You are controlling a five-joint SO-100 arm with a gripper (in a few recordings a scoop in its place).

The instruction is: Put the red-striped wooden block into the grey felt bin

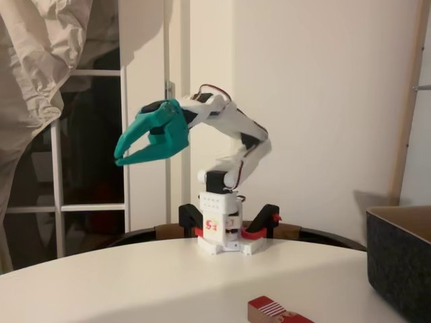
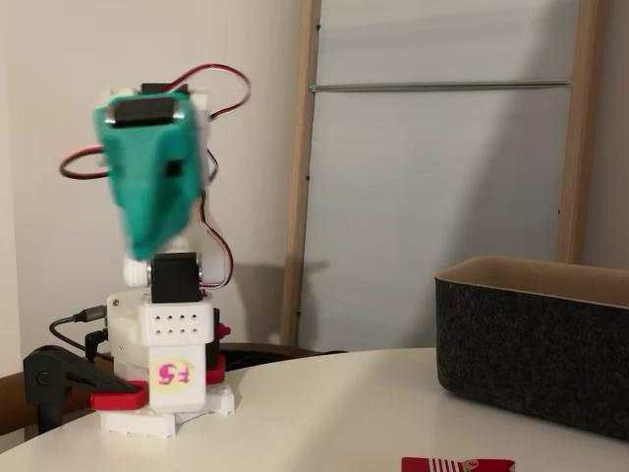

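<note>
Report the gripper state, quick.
Gripper: closed, holding nothing, raised in the air; the red-striped wooden block lies on the table.

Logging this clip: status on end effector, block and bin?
End effector raised, closed, empty. Red-striped wooden block on table near front edge. Grey felt bin at right in both fixed views. Nothing between them.
</note>
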